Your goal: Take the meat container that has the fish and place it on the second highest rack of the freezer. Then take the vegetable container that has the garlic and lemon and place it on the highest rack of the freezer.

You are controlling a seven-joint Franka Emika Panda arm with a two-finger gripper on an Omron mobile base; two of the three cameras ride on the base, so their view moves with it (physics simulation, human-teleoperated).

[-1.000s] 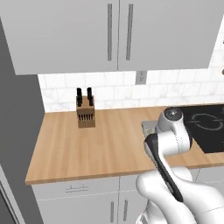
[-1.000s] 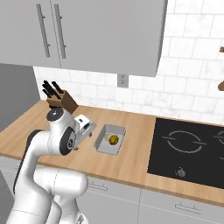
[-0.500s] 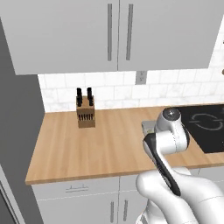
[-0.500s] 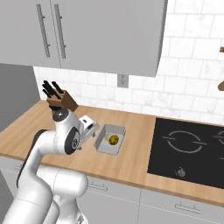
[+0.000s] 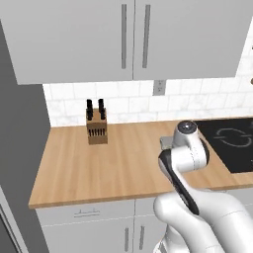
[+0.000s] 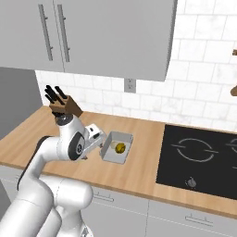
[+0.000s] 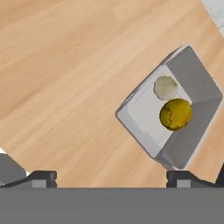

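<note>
Grey container [image 7: 192,74]: yellow lemon [image 7: 175,114], pale garlic [image 7: 166,87]. Light wood-grain counter [image 7: 65,78]. Black cooktop [image 6: 199,162]. White tile backsplash [image 6: 203,88].

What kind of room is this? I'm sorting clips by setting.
A rendered home kitchen, by the look of it: a light wooden countertop with an inset black glass cooktop, a wooden knife block with black handles, and grey wall cabinets above white tiles.

Warm matt wooden counter [image 7: 65,78] with visible grain, smooth grey plastic-looking container [image 7: 199,78], rough dull-yellow lemon [image 7: 175,114], pale papery garlic [image 7: 166,87], glossy black stovetop [image 6: 203,162], wooden knife block [image 5: 97,132], glazed white tiles [image 6: 203,69].
</note>
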